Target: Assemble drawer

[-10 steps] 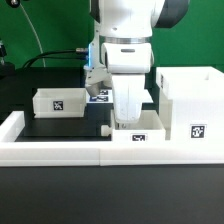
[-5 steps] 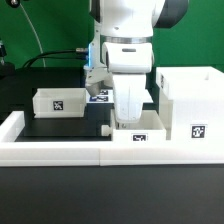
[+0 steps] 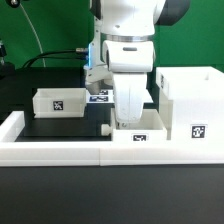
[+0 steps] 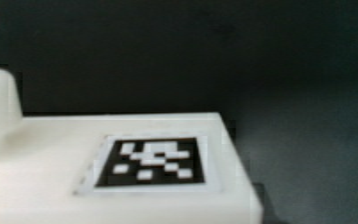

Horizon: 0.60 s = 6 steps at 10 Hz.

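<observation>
Front edge: a long low white rail (image 3: 60, 150) runs across the nearest side of the bench (image 3: 70, 128), whose top is matte black.
Count: two trays, one box shell, one arm (image 3: 128, 40); each tray shows one square tag, the box shell two.
Near tray (image 3: 152, 133): just behind the rail, near the middle, open side up, tagged wall towards the camera.
End effector (image 3: 122, 120): reaches down at the near tray's wall on the exterior view's left; its fingers are hidden, so I cannot tell its width.
Wrist view: a blurred tag (image 4: 153, 163) on a flat white face, with dark bench beyond.
Box shell (image 3: 185, 100): upright at the exterior view's right, just beside the near tray, tag (image 3: 196, 131) facing front.
Far tray (image 3: 45, 102): further back, on the exterior view's left, well apart from the others, open side up, long axis across the view.
Marker board (image 3: 100, 97): flat behind the arm.
Room: brightly lit, with dark cables and a green backdrop (image 3: 3, 50).
</observation>
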### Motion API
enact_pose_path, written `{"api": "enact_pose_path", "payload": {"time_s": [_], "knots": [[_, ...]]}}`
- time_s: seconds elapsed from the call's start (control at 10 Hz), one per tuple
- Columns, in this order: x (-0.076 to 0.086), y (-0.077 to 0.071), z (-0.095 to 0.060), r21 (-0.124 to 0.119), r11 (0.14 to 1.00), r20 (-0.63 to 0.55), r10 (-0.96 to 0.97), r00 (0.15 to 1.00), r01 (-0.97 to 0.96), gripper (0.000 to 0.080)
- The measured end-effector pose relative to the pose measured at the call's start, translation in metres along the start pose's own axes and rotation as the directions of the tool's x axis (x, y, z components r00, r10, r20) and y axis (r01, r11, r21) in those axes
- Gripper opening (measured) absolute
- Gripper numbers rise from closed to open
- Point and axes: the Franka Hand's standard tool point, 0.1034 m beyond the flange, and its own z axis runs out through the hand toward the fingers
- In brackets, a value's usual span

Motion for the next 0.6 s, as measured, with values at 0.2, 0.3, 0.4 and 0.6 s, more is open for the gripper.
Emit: {"api": "enact_pose_path", "payload": {"time_s": [0.2,0.3,0.4,0.6], "knots": [[-0.0006,-0.0013,0.001,0.001,1.0,-0.001,0.009,1.0,-0.009,0.0042],[-0.0008,-0.0014,0.0013,0.001,1.0,-0.001,0.01,1.0,-0.01,0.0042],[-0.0009,-0.0015,0.0014,0.001,1.0,-0.001,0.01,1.0,-0.01,0.0042],[0.0005,-0.0036,0.0007,0.003,1.0,0.0,0.01,1.0,-0.01,0.0042]]}}
